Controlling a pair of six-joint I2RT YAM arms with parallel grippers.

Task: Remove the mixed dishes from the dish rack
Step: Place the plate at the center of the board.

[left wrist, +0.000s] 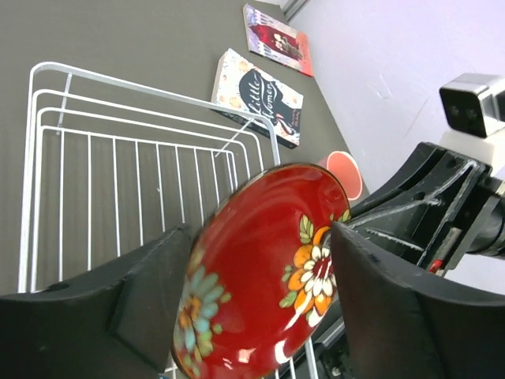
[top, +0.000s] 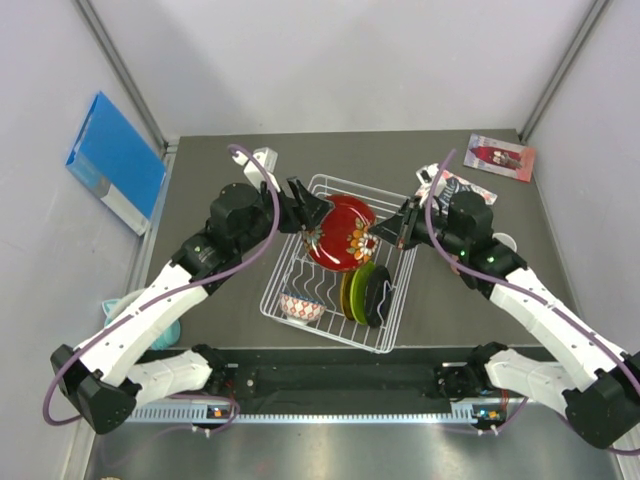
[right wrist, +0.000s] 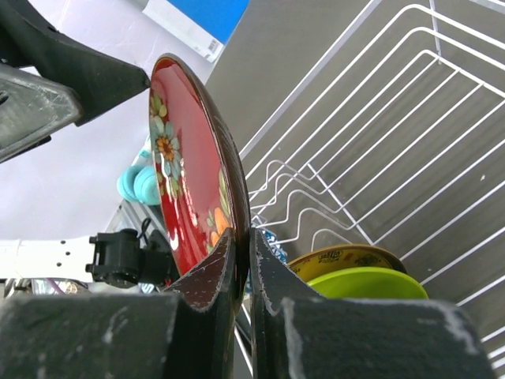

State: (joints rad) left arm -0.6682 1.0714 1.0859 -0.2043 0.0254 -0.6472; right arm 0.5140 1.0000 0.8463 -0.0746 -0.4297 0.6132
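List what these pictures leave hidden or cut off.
Top view: right arm covers most of the cup.
Top view: left arm covers the teal thing; unidentifiable.
Right wrist: right gripper cuts off the green plate and yellow plate.
Top view: bowl pattern too small to read.

A blue folder with a white edge stands tilted against the left wall, just outside the far left corner of the dark grey surface. In the far right corner of the surface a flat booklet with a red and pink cover lies. Near it lies a second booklet, with the title "Little Women" printed on its cover. At the left edge is a teal object with rounded parts; what it is I cannot tell.
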